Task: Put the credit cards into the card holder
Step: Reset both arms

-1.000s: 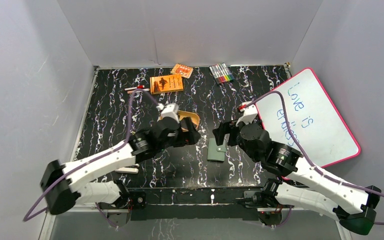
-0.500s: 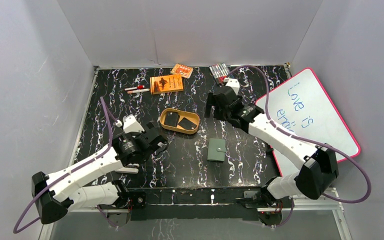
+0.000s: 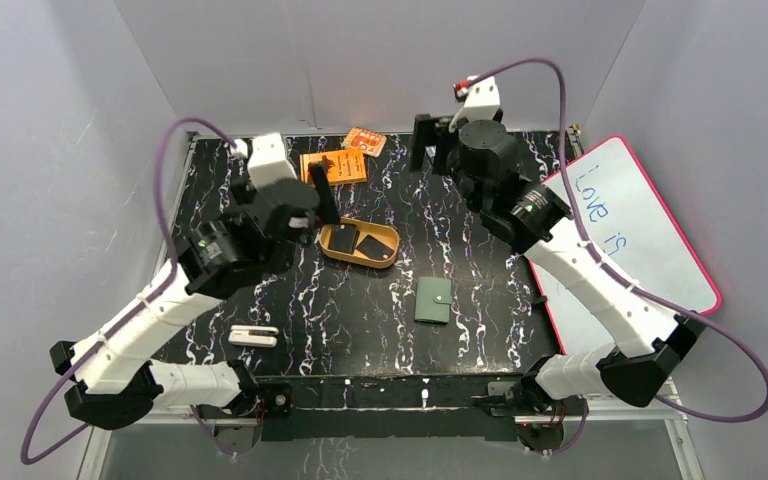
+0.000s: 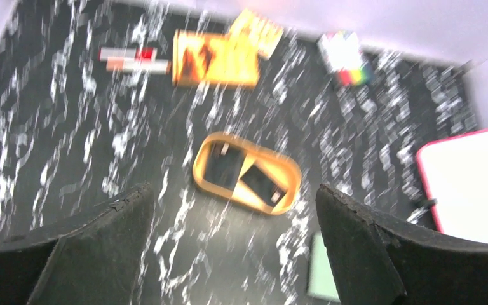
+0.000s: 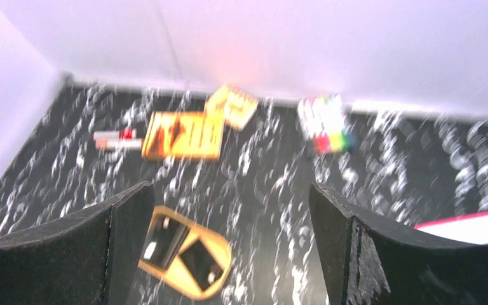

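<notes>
Both of my grippers hang high above the black, white-veined marbled tabletop (image 3: pixel 260 300) with nothing in them. My left gripper (image 4: pixel 232 187) has its jaws spread wide, and looking down between its dark fingers I see the shallow oval tan tray (image 3: pixel 396 240). My right gripper (image 5: pixel 230 185) is just as wide and empty, up near the far wall. The two thin flat black credit cards (image 3: pixel 342 238) lie side by side inside that tray. The one on my left sits fairly square and the one on my right is turned at an angle. My wrist views are blurred, but small white marks still show on the cards. The closed dark green card holder (image 3: pixel 433 300) lies flat on the tabletop, apart from the tray and nearer my bases, on the right. Toward the far edge lies a flat orange booklet (image 3: pixel 333 167), with a smaller orange packet (image 3: pixel 363 141) just beside its far right corner. A bundle of coloured markers (image 5: pixel 324 124) lies further right. A pink-rimmed whiteboard (image 3: pixel 640 240) with blue writing leans at my right side, and a small white oblong object (image 3: pixel 253 336) lies near my left base.
</notes>
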Robot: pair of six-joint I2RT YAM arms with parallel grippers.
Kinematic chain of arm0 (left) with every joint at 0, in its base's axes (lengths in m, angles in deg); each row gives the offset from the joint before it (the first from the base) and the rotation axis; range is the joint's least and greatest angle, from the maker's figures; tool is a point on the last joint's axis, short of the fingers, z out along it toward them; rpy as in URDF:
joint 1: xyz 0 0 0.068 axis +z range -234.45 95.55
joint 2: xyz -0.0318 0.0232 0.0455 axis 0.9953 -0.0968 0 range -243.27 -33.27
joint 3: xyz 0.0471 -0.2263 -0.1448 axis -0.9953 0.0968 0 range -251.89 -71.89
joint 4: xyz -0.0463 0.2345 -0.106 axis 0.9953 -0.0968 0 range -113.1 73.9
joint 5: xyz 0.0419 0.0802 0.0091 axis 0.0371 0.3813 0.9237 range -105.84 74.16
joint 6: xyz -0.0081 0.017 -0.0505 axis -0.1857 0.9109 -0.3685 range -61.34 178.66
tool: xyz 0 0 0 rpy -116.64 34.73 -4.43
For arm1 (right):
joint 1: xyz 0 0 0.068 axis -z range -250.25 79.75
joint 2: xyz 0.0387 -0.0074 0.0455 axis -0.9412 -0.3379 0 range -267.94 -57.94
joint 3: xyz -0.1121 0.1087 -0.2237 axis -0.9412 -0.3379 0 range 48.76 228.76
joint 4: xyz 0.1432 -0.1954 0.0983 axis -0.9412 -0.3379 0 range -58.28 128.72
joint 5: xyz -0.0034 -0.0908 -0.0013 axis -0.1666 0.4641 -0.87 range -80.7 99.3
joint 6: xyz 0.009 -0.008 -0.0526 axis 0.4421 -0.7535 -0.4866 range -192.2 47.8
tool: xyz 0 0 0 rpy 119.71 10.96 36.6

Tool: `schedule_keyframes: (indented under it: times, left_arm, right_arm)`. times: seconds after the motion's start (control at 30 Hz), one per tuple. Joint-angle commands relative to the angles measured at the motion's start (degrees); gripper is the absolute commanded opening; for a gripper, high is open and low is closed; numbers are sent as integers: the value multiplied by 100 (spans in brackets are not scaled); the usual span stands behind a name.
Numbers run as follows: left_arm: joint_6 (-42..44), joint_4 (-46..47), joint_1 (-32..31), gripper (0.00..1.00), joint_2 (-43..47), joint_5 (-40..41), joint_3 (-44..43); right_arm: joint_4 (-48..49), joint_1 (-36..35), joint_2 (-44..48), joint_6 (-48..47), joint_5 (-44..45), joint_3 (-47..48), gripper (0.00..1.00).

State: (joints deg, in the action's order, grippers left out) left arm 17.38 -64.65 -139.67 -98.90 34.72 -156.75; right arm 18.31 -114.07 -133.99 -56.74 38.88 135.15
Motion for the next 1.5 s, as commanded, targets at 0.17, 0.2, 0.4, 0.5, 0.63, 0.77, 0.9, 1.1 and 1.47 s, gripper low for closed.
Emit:
schedule_keyframes:
  times: [0.17,0.2,0.4,0.5,0.63,0.77,0.9,1.1,1.47]
  left_arm:
    - [2307,589,1079,95,-838,-1037,-2469]
    - [2161,566,1252,95,-931,-1288,-2488]
    - [1355,775,2408,93,-1227,-3134,-1869]
    - [1365,1358,2443,94,-816,-3360,-1307]
    - [1840,2340,2437,95,358,-3590,-385]
    - [2032,2789,2437,94,1326,-3053,240]
    - [2055,2934,2436,95,1879,-2723,570]
    - [2020,2115,2437,95,1619,-2109,-212]
    - [2312,2038,2313,94,1176,-2327,-1360]
  right_arm:
    - [1955,-1537,-1012,-3840,3036,2014,99]
    - [1942,-1548,-979,-3840,2924,1950,99]
    - [1855,-1571,-117,-3100,1638,910,99]
    - [1910,-1576,642,-2846,1059,254,99]
    - [2215,-1578,1819,-2746,960,-831,99]
    - [2232,-1573,2749,-2630,1538,-1819,99]
    - [1959,-1577,2998,-2442,1951,-1994,99]
    - [1821,-1577,2864,-2377,1862,-1285,99]
    - [2205,-1577,1745,-2496,447,1179,99]
